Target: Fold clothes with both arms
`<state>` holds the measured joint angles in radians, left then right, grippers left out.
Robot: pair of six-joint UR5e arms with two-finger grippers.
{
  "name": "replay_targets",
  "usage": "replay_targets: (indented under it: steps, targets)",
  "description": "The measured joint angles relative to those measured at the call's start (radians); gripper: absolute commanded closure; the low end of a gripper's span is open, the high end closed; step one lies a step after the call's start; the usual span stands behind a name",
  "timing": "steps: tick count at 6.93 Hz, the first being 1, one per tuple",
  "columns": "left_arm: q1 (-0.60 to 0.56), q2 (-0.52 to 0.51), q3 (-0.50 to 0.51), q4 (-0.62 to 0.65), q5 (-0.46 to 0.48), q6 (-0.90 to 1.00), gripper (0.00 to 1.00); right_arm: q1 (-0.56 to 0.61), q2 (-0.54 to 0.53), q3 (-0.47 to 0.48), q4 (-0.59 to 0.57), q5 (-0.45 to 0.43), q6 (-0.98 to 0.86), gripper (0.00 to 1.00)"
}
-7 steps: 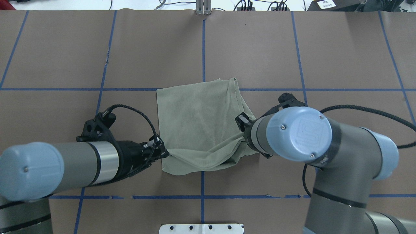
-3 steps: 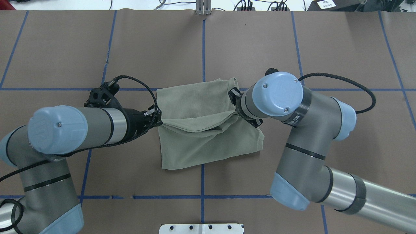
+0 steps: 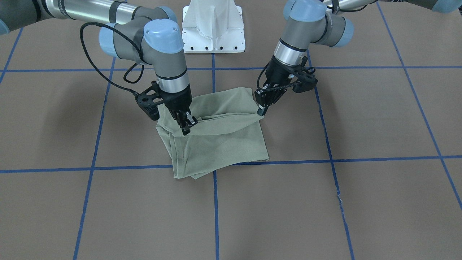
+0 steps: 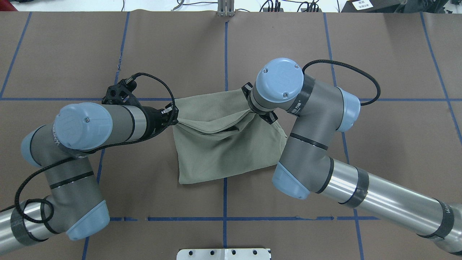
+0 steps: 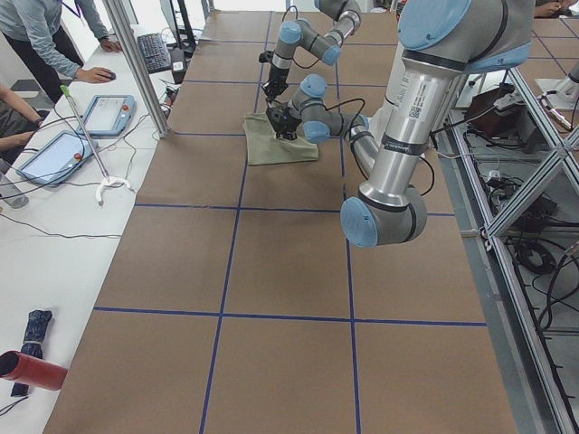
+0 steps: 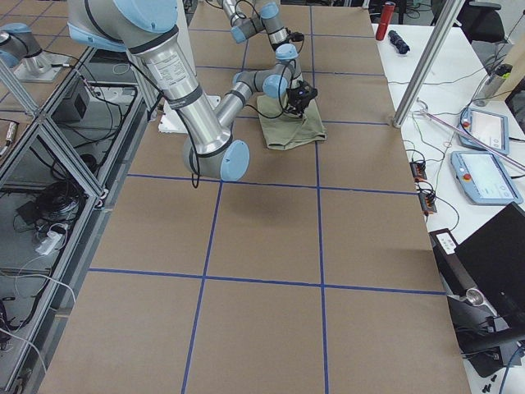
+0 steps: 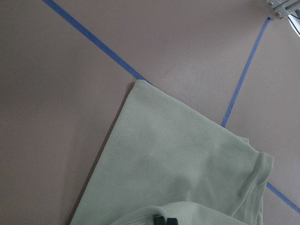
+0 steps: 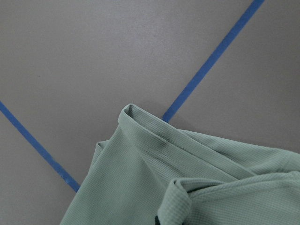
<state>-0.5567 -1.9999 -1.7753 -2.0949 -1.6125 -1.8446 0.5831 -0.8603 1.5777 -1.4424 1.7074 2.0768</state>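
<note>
The left claw (image 3: 260,110) and right claw (image 3: 187,125) each clench a lifted shirt (image 3: 223,144) corner; its resting edge lies beyond them, toward the bench (image 3: 361,198) edge opposite the robot.

Overhead, front opposed, looking down; sides distant; wrists close; all share shirt (image 4: 223,151)

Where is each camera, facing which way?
Front-facing: across the table, facing the robot; base, left arm view-right, right arm view-left, left gripper and right gripper pinching shirt.
Overhead: behind the robot, downward; both arms.
Exterior left: table's left end, along it; left arm near.
Exterior right: table's right end; right arm near.
Left wrist: down onto shirt; fingertips only.
Right wrist: down onto shirt's fold; gripper barely visible.
Shared: all show shirt.
</note>
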Motion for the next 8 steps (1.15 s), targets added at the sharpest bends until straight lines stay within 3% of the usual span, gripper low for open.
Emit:
replay_targets:
  steps: [1, 3, 4, 6, 8]
  targets:
    - [-0.031, -0.037, 0.102, -0.046, 0.001, 0.042, 0.55, 0.013, 0.029, -0.080, 0.049, 0.010, -0.024, 0.00]
    - [-0.110, -0.098, 0.359, -0.218, 0.003, 0.209, 0.50, 0.072, 0.096, -0.284, 0.192, 0.037, -0.191, 0.00]
    - [-0.138, -0.106, 0.415, -0.267, 0.002, 0.288, 0.50, 0.130, 0.104, -0.340, 0.248, 0.086, -0.309, 0.00]
    - [-0.169, -0.107, 0.430, -0.293, -0.023, 0.344, 0.51, 0.243, 0.060, -0.355, 0.284, 0.238, -0.487, 0.00]
    - [-0.254, -0.058, 0.355, -0.288, -0.165, 0.477, 0.50, 0.313, -0.049, -0.268, 0.284, 0.331, -0.580, 0.00]
